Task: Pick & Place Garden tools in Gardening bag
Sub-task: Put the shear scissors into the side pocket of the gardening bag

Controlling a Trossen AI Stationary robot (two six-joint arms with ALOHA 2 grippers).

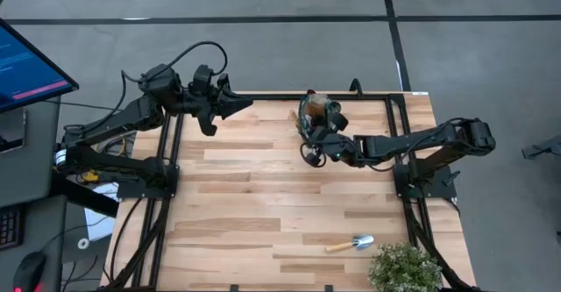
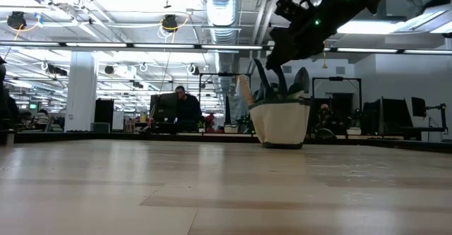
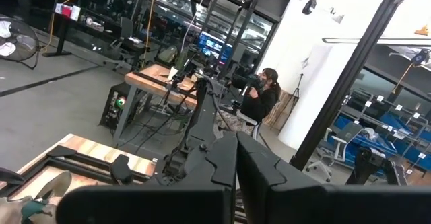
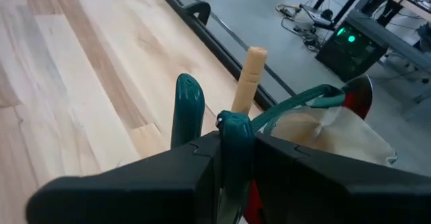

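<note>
The small beige fabric tote with dark green trim [image 1: 317, 112] is stood at the far edge of the light wooden plank table [image 1: 263, 213], right of centre. Wooden-handled tools are held inside it. A silver-headed hand trowel with a wooden handle [image 1: 351, 244] is laid near the front right, just beside the leafy green potted plant [image 1: 405, 268] at the front right corner.

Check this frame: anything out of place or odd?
One silver-headed trowel with a light wooden handle lies alone on the table's near edge beside the leafy green plant, far from the beige fabric bag with green trim. The right hand grips teal-handled shears at the bag.
</note>
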